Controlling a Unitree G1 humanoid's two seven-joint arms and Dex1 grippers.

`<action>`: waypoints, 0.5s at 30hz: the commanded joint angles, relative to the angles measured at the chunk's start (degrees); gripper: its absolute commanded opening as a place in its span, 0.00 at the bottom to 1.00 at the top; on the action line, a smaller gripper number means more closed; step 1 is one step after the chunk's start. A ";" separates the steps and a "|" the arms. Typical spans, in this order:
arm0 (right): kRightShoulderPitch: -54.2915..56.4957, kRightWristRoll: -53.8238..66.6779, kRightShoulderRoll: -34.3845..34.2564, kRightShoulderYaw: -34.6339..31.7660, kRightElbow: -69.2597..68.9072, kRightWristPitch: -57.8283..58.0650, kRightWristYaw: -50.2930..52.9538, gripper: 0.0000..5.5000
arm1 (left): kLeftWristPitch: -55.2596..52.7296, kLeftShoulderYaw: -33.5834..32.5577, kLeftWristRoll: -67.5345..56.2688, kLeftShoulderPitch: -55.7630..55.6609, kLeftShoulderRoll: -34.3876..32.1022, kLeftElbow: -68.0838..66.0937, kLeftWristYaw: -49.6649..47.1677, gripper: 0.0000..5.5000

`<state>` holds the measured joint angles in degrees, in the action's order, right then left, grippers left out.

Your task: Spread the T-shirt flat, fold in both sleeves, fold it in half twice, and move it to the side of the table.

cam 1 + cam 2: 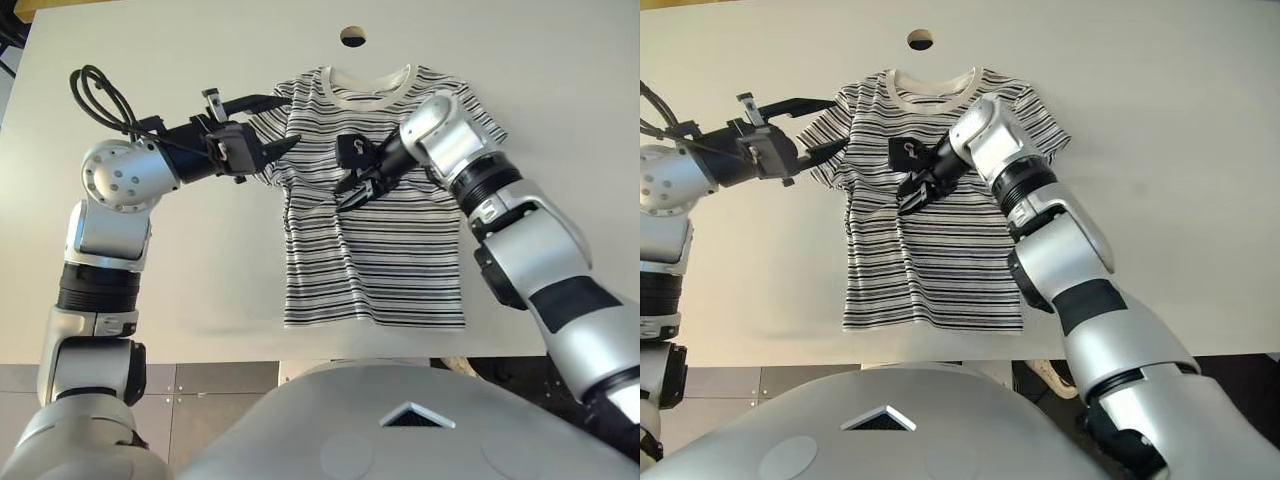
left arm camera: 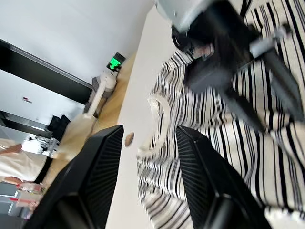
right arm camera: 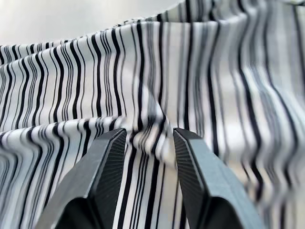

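Silver arm shells (image 1: 110,235), black joint bands (image 1: 98,285), looped black cable (image 1: 110,98), ribbed gripper fingers (image 3: 107,176)

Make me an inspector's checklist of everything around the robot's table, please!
Surface: white table, with a round hole near its far edge.
Job's things: striped T-shirt spread out, collar away from the robot, sleeves not yet folded in, wrinkles across the chest.
Clutter: nothing seen.
Grippers: left gripper open at the sleeve on the robot's left; right gripper open over the chest, a ridge of cloth between its fingers.
Cables: black cable loop on the left arm.
Surroundings: white stand with a green light beyond the table.
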<state>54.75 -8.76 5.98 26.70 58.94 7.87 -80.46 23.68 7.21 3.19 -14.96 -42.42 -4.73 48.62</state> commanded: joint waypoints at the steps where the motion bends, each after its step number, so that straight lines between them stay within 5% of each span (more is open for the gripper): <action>1: 6.14 4.17 3.40 -5.11 -7.31 6.14 -3.42 0.33 | 3.81 -0.06 1.50 -5.96 -2.92 -9.27 2.21 0.37; 9: 10.52 7.75 7.88 -12.22 -8.19 8.98 0.44 0.33 | 17.64 9.09 18.97 -15.49 -6.55 -31.33 -0.46 0.37; 15: 10.87 8.75 9.00 -14.56 -7.30 8.95 2.50 0.33 | 24.76 21.37 44.34 -24.52 -8.74 -41.51 -15.18 0.37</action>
<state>63.99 -0.75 14.27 12.62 51.42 16.70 -78.48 47.18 25.19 41.51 -35.86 -50.20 -43.76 37.68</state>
